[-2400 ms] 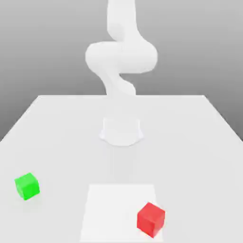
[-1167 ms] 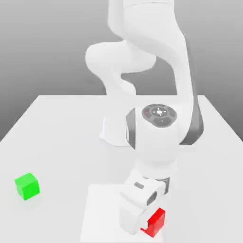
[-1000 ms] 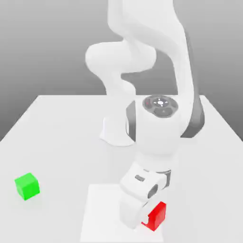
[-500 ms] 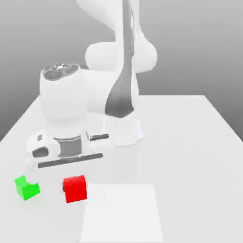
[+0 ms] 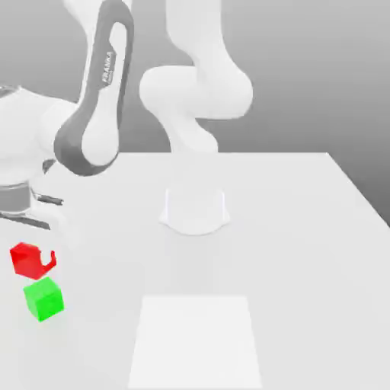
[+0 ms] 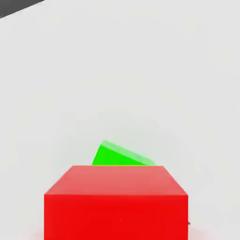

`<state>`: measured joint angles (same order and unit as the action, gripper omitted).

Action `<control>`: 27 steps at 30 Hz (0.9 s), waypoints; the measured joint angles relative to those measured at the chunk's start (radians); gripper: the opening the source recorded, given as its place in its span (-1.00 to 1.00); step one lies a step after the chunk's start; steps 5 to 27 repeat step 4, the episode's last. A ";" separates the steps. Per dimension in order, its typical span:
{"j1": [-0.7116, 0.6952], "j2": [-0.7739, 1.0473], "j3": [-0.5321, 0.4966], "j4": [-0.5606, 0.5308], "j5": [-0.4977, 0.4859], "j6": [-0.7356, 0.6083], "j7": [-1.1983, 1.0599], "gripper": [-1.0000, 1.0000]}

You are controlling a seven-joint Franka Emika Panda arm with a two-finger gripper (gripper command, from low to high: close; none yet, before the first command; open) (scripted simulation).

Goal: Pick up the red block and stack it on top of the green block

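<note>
We see the red block (image 5: 27, 261), a cube with plain matte faces, pinched by the end effector (image 5: 47, 255) in the exterior view. Part of a white finger covers the block's face toward 3 o'clock, so its outline looks notched. Block sits up off the counter (image 5: 297, 259), just above the green block (image 5: 44, 299), a gap between them in that view.

Green block: matte cube, sharp edges, on the counter, toward 8 o'clock in the exterior view. Counter is smooth, pale, plain. A flat, whiter four-sided patch (image 5: 195, 343) lies at 6 o'clock, nothing on it. Arm (image 5: 91, 114) is glossy white with rounded shells and dark gray trim, reaching toward 10 o'clock. In the hand view, we see the red block's flat faces partly hiding the green block, which is turned at an angle to it.
</note>
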<state>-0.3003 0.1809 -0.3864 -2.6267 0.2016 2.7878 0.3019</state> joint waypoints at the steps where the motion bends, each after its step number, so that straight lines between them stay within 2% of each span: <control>1: -0.011 0.021 0.016 0.002 0.024 0.018 -0.017 1.00; 27: -0.011 0.021 0.016 0.002 0.024 0.018 -0.017 1.00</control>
